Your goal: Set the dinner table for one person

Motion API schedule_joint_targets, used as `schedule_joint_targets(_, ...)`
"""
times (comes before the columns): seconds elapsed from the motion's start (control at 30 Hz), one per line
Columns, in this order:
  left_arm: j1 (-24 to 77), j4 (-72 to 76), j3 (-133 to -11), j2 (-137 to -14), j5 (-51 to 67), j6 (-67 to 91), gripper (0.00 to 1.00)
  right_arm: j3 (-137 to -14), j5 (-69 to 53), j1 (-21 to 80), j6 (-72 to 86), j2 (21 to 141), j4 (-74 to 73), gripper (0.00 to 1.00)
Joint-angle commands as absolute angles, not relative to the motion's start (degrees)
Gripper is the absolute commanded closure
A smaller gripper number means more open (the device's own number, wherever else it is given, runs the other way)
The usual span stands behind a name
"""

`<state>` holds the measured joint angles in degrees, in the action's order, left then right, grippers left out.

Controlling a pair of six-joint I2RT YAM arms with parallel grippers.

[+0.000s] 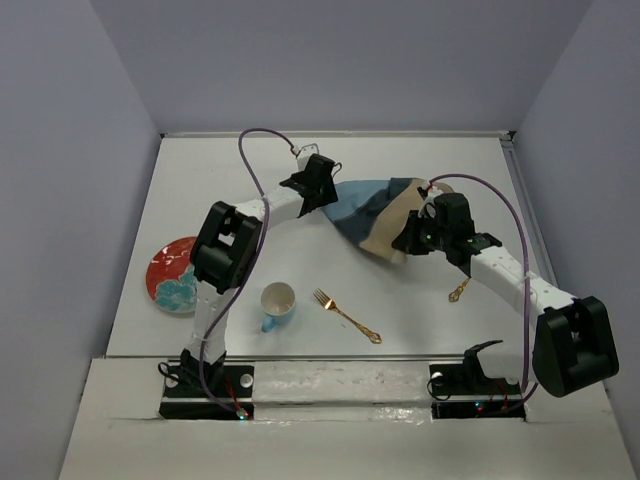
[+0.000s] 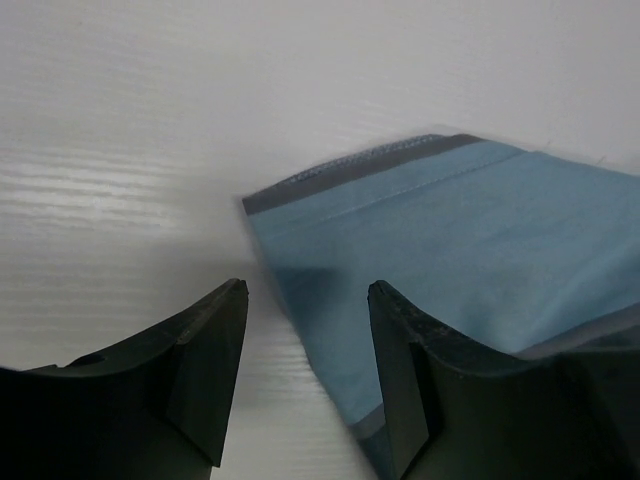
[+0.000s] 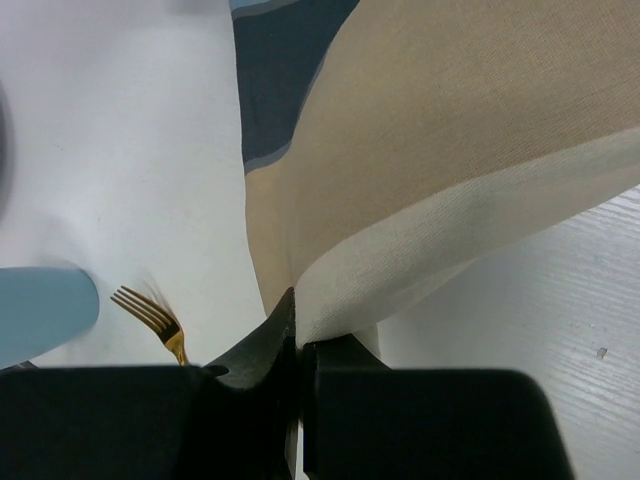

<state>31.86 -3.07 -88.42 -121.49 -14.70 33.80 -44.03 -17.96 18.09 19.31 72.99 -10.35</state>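
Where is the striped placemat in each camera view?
Top external: placemat just above centre, bunched up.
Left wrist: its blue end, right half, before the open left gripper.
Right wrist: tan end, upper right, pinched by the right gripper.
Shared landmark: gold fork, top and right wrist only.

The whole counter (image 1: pixel 200 170) is seen from high above its near edge, looking down. The striped cloth (image 1: pixel 375 215) is seen very close from each wrist, and from above too.

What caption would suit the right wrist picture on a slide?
Right tool shut on the striped placemat, gold fork on the white table beyond.
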Motion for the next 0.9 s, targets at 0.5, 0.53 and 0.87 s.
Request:
schedule_joint_targets(0.5, 28.9, -3.6, -95.9, -129.1, -13.5, 37.0, 0.49, -44.2, -17.5, 18.5, 19.1, 72.3, -6.9, 1.0)
schedule_joint_targets(0.53, 28.9, -3.5, -96.0, -129.5, -12.8, 36.9, 0.49, -44.2, -17.5, 18.5, 19.2, 72.4, -6.9, 1.0)
schedule_joint_targets(0.87, 29.0, -2.6, -95.7, -130.7, -13.1, 36.6, 0.76, -43.9, -17.7, 18.5, 19.5, 71.8, -6.0, 1.0)
